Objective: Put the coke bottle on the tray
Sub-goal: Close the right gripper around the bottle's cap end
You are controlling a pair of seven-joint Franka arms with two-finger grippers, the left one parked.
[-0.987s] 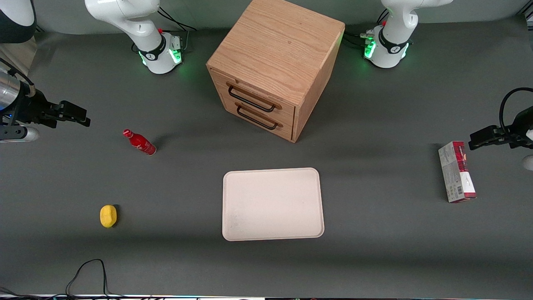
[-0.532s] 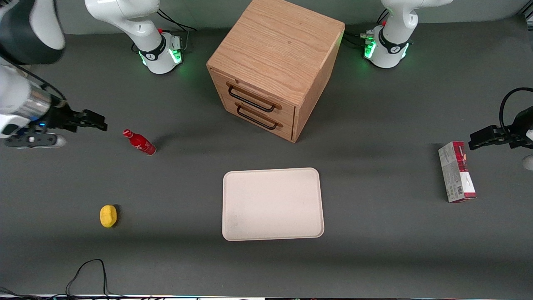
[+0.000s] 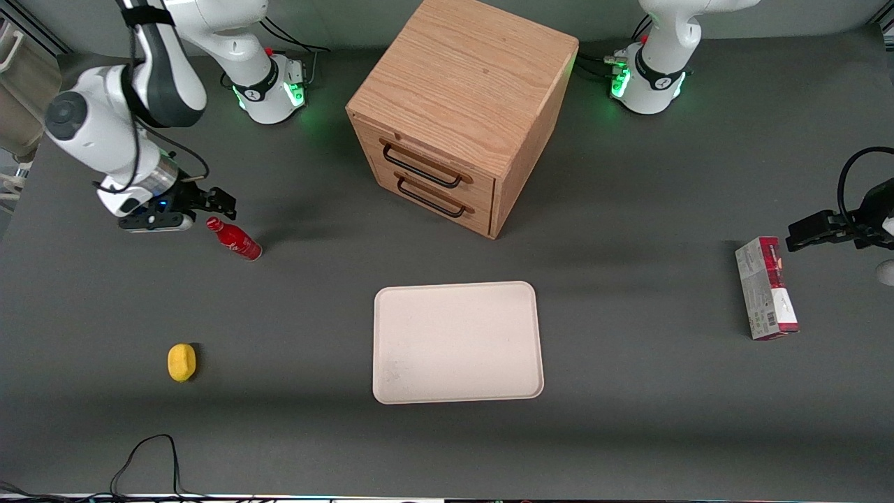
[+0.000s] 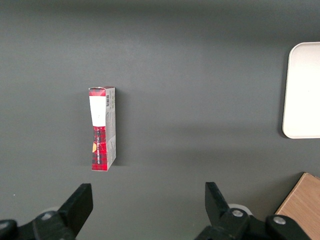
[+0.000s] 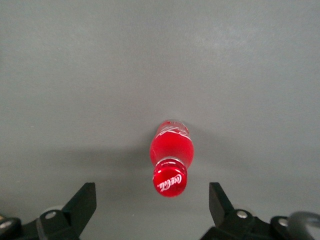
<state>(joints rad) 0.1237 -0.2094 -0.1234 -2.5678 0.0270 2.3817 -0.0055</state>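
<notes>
Hovering just above the small, glossy red coke bottle at the upper left of the front view, the black two-finger pincer has its fingers spread wide and holds nothing; in the right wrist view the two fingertips flank the bottle's red cap with clear gaps on either side. The bottle stands upright on the dark grey desk, toward the working arm's end, well apart from the large flat cream tray with its low raised rim at the centre of the frame. The bottle looks light, stiff and slick, with a narrow neck and a small base, so it would probably tip at a careless nudge; the best hold is likely across the wider body below the neck, squarely, rather than on the cap. Seen from above, the cap hides most of the neck, the red body shows beyond it, and only the fingertips show in the wrist view.
</notes>
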